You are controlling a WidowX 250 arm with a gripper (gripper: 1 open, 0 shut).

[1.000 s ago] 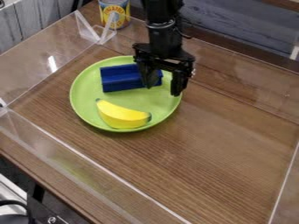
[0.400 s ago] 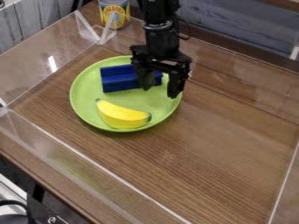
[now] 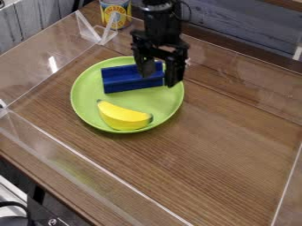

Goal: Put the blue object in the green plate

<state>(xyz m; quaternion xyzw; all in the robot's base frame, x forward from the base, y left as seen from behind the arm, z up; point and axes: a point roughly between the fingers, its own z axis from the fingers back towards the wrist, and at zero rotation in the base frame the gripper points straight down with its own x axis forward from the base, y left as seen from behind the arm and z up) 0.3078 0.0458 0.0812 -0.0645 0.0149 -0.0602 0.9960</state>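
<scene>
The blue object (image 3: 127, 77), a dark blue block, lies inside the green plate (image 3: 85, 100) toward its back. Just above the block's right end hangs my gripper (image 3: 160, 75), pointing down, its black fingers (image 3: 175, 72) spread open with nothing between them. The fingers cover part of the block's right end. A yellow banana-shaped object (image 3: 123, 115) lies in the plate's front half.
A yellow-and-blue can (image 3: 113, 12) stands at the back behind the plate. Clear plastic walls (image 3: 35, 53) ring the wooden tabletop on the left, front and back.
The gripper has risen and shifted slightly toward the back, staying open. The blue block stays lying in the plate.
</scene>
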